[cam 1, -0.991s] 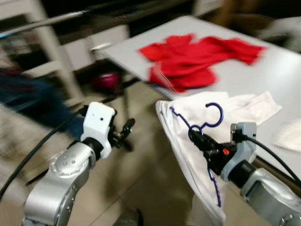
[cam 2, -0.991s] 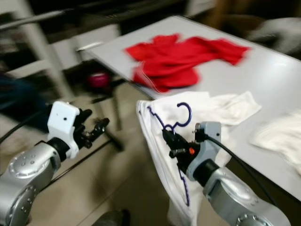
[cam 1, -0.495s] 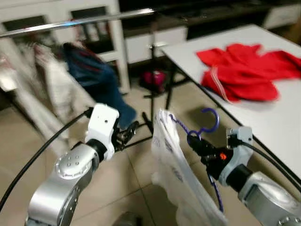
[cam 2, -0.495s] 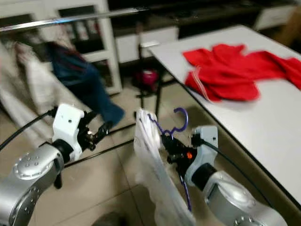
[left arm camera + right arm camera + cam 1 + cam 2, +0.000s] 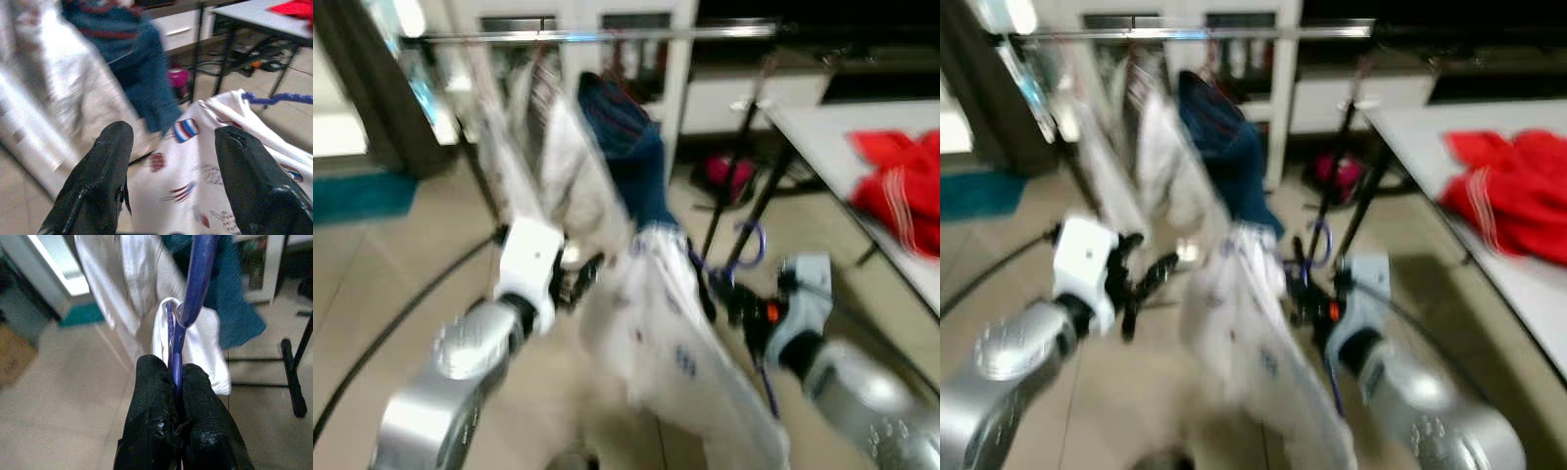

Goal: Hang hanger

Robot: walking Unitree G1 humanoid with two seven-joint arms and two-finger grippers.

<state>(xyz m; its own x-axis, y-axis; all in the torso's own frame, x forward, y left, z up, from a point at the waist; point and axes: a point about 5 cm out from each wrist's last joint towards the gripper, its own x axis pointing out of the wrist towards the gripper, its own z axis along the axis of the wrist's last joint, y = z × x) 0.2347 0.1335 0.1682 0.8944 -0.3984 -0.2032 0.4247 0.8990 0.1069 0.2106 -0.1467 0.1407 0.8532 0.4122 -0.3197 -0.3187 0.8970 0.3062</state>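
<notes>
Before a chrome clothes rail (image 5: 607, 36) hung with garments, the right hand (image 5: 177, 382) pinches the blue hanger (image 5: 747, 245) carrying a white printed garment (image 5: 675, 343), hook upward for hanging, while the left hand (image 5: 171, 161) waits wide beside it.

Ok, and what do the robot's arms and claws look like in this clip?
Both arms are rounded silver metal. The left arm ends in a white wrist block with a black cable trailing off it. The right arm has a pale grey block with an orange-red mark. The left claw and right claw have long, textured black fingers.
</notes>
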